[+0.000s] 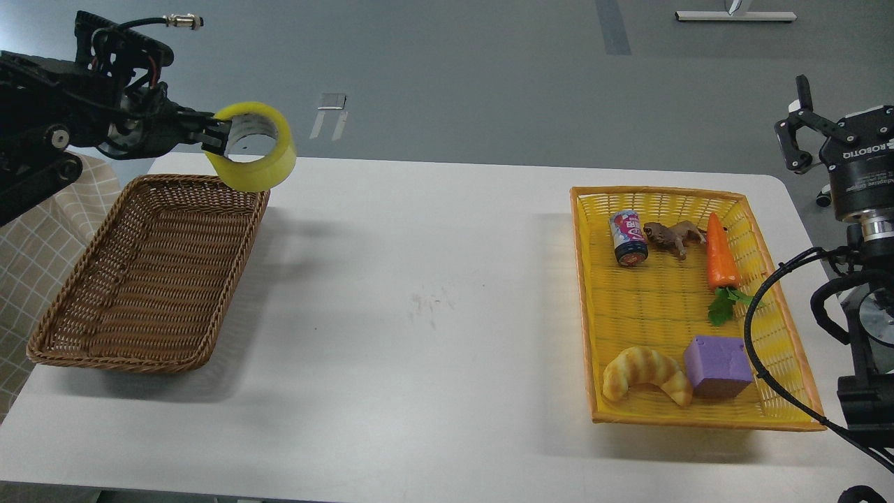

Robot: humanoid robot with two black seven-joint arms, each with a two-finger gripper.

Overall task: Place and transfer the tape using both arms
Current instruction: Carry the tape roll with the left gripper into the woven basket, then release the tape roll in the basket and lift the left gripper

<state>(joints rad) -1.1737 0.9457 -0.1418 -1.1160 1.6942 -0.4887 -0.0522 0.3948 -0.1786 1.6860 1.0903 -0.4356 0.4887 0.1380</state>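
My left gripper (218,135) is shut on the left rim of the tape (260,162), a thick yellow translucent ring with a grey-white core. It holds the roll in the air above the far right corner of the brown wicker basket (84,335). My right gripper (798,122) is raised at the far right, beyond the table's edge. Its fingers (788,143) stand apart with nothing between them.
A yellow plastic basket (583,293) on the right holds a can (628,238), a toy animal (672,236), a carrot (719,253), a croissant (646,374) and a purple block (718,365). The white table (419,335) lies between the baskets. A checked cloth (28,244) hangs at left.
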